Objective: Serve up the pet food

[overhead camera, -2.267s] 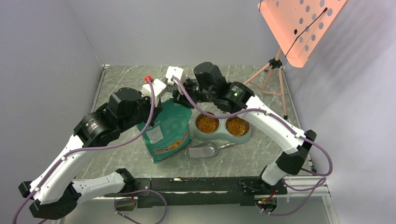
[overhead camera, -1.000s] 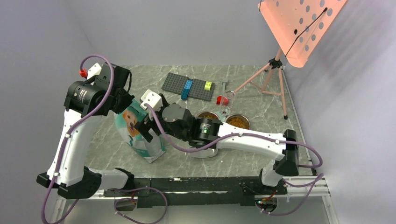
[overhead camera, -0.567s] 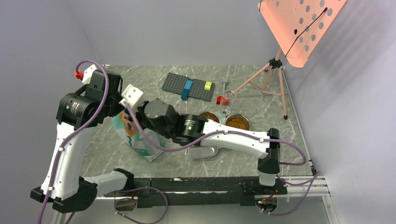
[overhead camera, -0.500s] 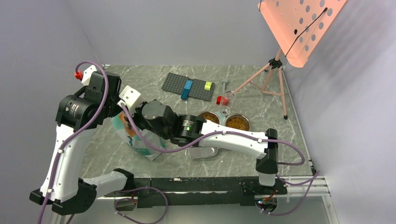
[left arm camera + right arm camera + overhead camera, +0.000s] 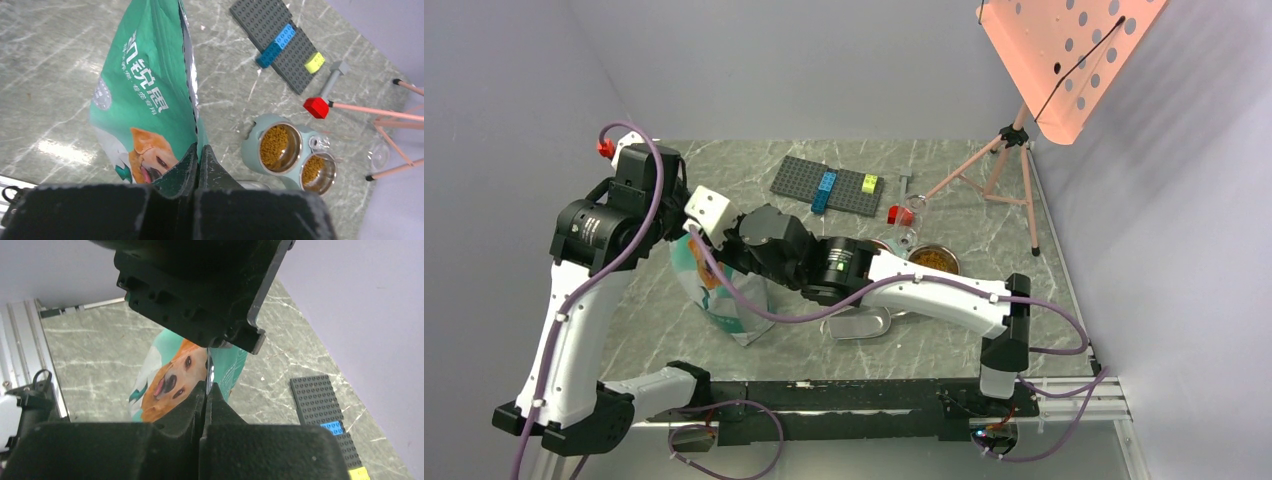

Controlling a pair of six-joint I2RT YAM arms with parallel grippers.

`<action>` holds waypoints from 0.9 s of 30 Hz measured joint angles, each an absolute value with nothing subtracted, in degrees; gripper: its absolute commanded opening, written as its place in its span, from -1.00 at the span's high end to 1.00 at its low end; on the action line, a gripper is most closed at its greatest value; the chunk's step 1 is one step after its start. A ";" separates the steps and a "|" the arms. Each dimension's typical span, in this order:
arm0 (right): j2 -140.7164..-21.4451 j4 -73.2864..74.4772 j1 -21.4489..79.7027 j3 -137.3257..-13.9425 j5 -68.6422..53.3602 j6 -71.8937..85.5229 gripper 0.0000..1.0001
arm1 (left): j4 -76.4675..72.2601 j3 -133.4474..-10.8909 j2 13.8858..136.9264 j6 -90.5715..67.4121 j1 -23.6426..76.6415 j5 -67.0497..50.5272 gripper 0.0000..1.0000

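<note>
The teal-and-white pouch [image 5: 145,95] with the golden retriever print stands upright at the left of the table. My left gripper [image 5: 199,148] is shut on its top edge. Right beside it my right gripper [image 5: 206,384] is shut on the same edge, after reaching across from the right. Pet food [image 5: 279,146] fills both steel bowls of the grey-green dish [image 5: 252,150]. In the top view my right forearm hides part of that dish. The metal scoop [image 5: 860,323] lies empty on the table in front of the dish.
A grey brick baseplate [image 5: 828,187] with blue and yellow bricks lies at the back. A red-headed tool [image 5: 898,213] and a pink tripod [image 5: 1001,160] stand to the right of it. The left gripper's black body [image 5: 200,285] hangs just above my right fingers.
My right gripper swung left to the pouch's top and shut on its edge. The left arm kept its grip and moved left and turned with the pouch.
</note>
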State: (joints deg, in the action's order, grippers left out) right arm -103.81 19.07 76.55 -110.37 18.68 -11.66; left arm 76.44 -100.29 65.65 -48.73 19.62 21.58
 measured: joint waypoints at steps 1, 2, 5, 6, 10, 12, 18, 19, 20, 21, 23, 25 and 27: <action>-103.20 19.92 76.31 -110.02 17.98 -12.03 1.00 | 76.18 -100.64 65.98 -48.80 19.55 20.64 1.00; -102.74 20.67 76.03 -109.86 17.39 -12.21 1.00 | 76.07 -100.64 66.11 -48.99 19.55 19.81 1.00; -101.97 22.26 75.64 -109.60 15.99 -12.53 1.00 | 75.55 -100.49 66.08 -49.69 19.51 17.93 1.00; -101.73 22.33 75.59 -109.34 15.86 -12.67 1.00 | 75.18 -100.18 65.93 -50.13 19.42 17.47 1.00; -101.01 22.22 75.07 -108.42 14.44 -12.64 1.00 | 75.24 -100.47 66.17 -50.70 19.35 16.80 0.74; -100.68 22.44 74.70 -108.12 13.82 -12.62 1.00 | 75.40 -101.32 66.98 -50.26 19.18 17.39 0.63; -98.54 28.29 74.56 -107.98 11.18 -12.56 1.00 | 60.95 -101.91 66.54 -47.97 15.49 25.71 1.00; -98.45 28.64 74.56 -107.98 10.87 -12.58 1.00 | 59.53 -101.91 66.37 -47.51 15.42 26.44 1.00; -98.43 28.80 74.56 -108.01 10.66 -12.58 1.00 | 58.50 -101.91 66.19 -47.24 15.38 27.03 1.00; -98.43 28.88 74.54 -108.01 10.46 -12.58 1.00 | 57.52 -101.91 66.08 -47.07 15.33 27.64 1.00; -98.41 29.15 74.50 -108.03 10.28 -12.60 1.00 | 56.21 -101.97 66.02 -46.35 15.33 28.91 0.90; -98.32 29.50 74.37 -108.05 9.89 -12.60 1.00 | 55.68 -102.24 66.04 -45.63 15.33 30.22 0.12; -98.13 29.95 74.00 -108.09 9.32 -12.56 1.00 | 55.22 -102.26 65.69 -44.25 15.33 31.64 -0.24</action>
State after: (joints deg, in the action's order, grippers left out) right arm -98.13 29.95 74.00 -108.09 9.32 -12.56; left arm 55.22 -102.26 65.69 -44.25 15.33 31.64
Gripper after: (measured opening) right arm 0.019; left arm 0.354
